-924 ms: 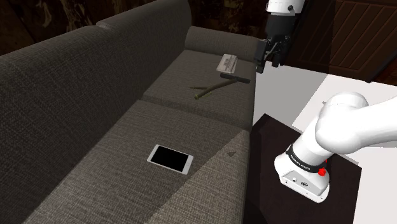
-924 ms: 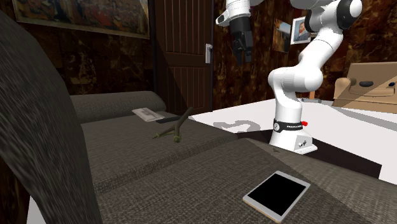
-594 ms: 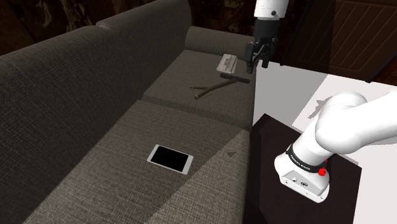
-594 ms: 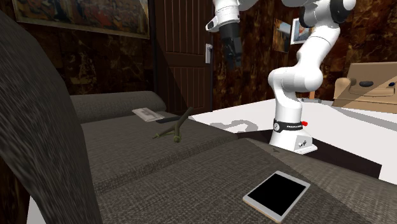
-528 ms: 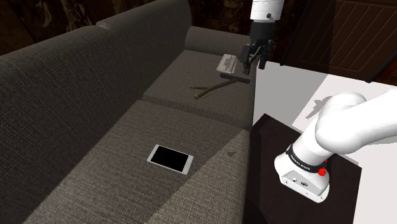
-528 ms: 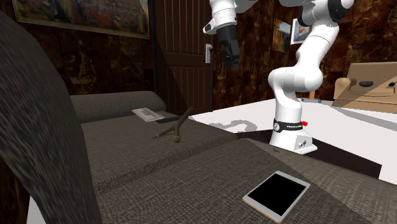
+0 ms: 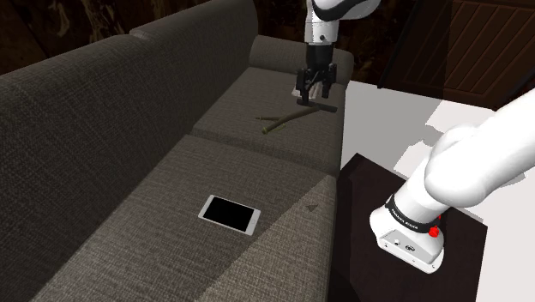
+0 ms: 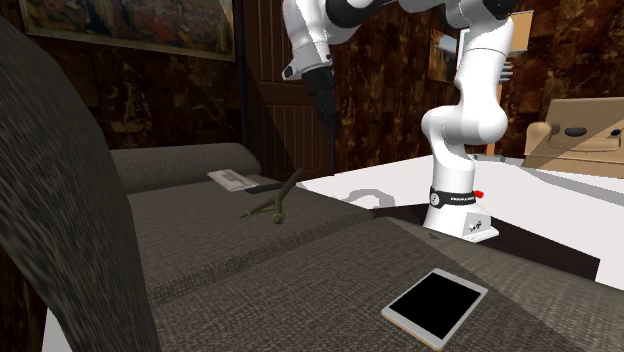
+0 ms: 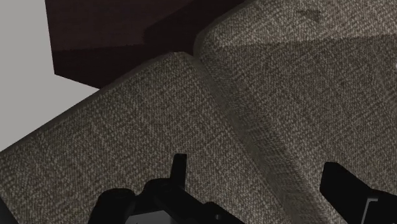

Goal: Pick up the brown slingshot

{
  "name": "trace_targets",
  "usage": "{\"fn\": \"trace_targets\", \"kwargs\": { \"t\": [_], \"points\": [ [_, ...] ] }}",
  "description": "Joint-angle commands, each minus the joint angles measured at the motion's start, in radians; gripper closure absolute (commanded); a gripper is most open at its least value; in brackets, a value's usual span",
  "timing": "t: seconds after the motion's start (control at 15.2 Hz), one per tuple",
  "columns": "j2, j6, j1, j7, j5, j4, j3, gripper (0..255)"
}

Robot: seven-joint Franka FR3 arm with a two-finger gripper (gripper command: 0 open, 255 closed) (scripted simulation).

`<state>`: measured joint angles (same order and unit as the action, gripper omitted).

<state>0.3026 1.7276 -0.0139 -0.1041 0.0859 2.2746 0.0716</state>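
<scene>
Upper middle of the shoulder view: the gripper (image 7: 309,94), fingers apart, hangs near the slingshot (image 7: 285,118) — descending off-centre might pinch sofa (image 7: 129,129) fabric — or nudge the thin fork aside.

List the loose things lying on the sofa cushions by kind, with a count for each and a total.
slingshot: 1
tablet: 1
flat printed booklet: 1
dark remote-like bar: 1
Total: 4
</scene>
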Motion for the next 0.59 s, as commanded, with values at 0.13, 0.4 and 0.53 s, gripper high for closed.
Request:
{"fn": "trace_targets", "kwargs": {
  "t": [0.13, 0.4, 0.53],
  "points": [
    [-0.176, 0.043, 0.003, 0.025, 0.017, -0.096, 0.015, 0],
    [-0.352, 0.065, 0.009, 0.049, 0.038, -0.214, 0.024, 0],
    [-0.440, 0.068, 0.014, 0.059, 0.050, -0.280, 0.027, 0]
  ]
}}
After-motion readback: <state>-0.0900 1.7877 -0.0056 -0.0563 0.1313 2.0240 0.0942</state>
